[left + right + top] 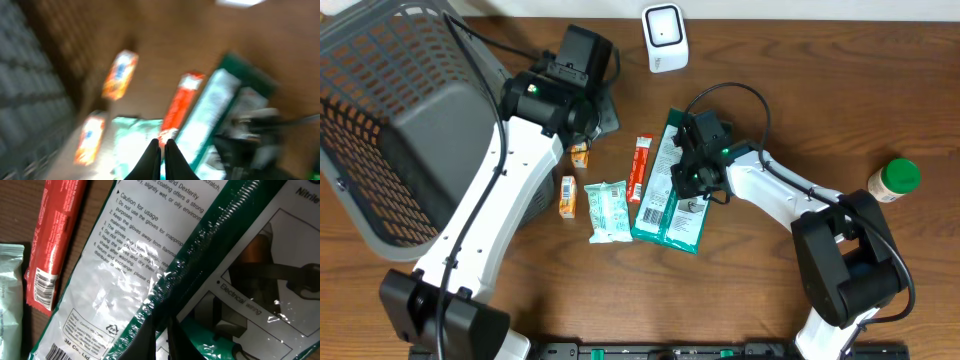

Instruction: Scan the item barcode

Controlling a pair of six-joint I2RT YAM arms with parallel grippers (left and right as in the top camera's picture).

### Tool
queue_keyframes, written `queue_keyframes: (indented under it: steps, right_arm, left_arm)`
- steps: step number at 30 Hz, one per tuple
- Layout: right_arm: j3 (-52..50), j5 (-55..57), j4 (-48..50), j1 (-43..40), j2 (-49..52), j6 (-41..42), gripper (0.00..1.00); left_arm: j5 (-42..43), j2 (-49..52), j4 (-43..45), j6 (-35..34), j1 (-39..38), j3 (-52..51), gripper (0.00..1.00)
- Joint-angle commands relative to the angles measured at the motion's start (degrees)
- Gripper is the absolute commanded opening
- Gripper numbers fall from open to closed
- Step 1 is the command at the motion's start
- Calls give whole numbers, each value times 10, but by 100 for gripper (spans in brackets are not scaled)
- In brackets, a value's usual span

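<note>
Right tool [161, 326] pinches glove packet [150, 255] at its green seam; left tool [161, 143] closed, empty, above table [820, 80].

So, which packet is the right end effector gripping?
The large green-and-white glove package, pinched by the right end effector; the red stick packet and teal packet beside it lie free.

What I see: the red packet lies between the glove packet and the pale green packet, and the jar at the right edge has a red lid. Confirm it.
Wrong on one point: the overhead view shows the lid of the jar is green, not red. The red packet lies between the glove packet and the pale green packet, with the jar at the right edge.
</note>
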Motion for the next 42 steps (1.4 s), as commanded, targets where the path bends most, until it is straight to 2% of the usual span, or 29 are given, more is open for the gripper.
queue_keyframes:
  steps: [1,6,14,21,27,29,30,34,36,39,42]
  right_arm:
    - [-4,12,2,-1,2,-6,6]
    - [-4,12,2,-1,2,-6,7]
    - [-4,12,2,-1,2,-6,7]
    - [-4,12,2,-1,2,-6,7]
    - [-4,12,2,-1,2,-6,7]
    - [-4,12,2,-1,2,-6,7]
    - [-4,12,2,-1,2,-6,7]
    - [-4,12,2,-1,2,-6,7]
    - [-4,12,2,-1,2,-6,7]
    - [-4,12,4,-1,2,-6,7]
    - [-4,12,4,-1,2,-6,7]
  left_arm:
    - [-101,-30,-45,-39,3,5,7]
    - [-175,-74,-120,-52,3,5,7]
    - [-342,-127,-250,-137,28,5,8]
    - [-346,-126,-286,-141,125,-1,8]
    - [-335,-126,-283,-136,217,-7,8]
    - [-324,-128,-267,-98,242,6,8]
    - [-304,-128,-263,-82,257,18,11]
    - [-192,-132,-267,-29,324,68,11]
    - [-156,-146,-285,-35,364,84,7]
    - [-86,-193,-304,-61,436,85,7]
    - [-74,-242,-332,-105,498,85,7]
